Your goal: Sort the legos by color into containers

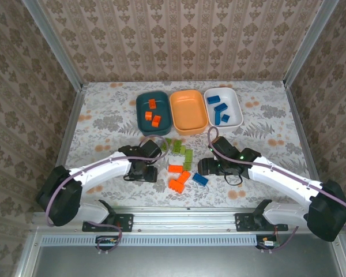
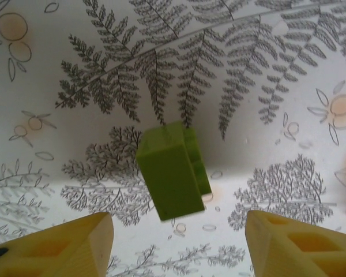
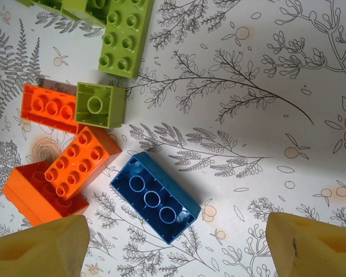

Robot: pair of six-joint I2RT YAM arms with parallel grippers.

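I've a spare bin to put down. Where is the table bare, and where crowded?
Bare table lies left of the teal bin and right of the white bin. Crowded: in front of the orange bin, where loose legos lie between the left gripper and right gripper.

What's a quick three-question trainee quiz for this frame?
1. True or false: the orange bin holds orange bricks.
2. Which brick sits between the left gripper's open fingers? A blue, B green, C orange.
3. How many blue bricks lie loose on the table?
Key: 1 false, it is empty; 2 B, a green brick; 3 one, the blue brick.
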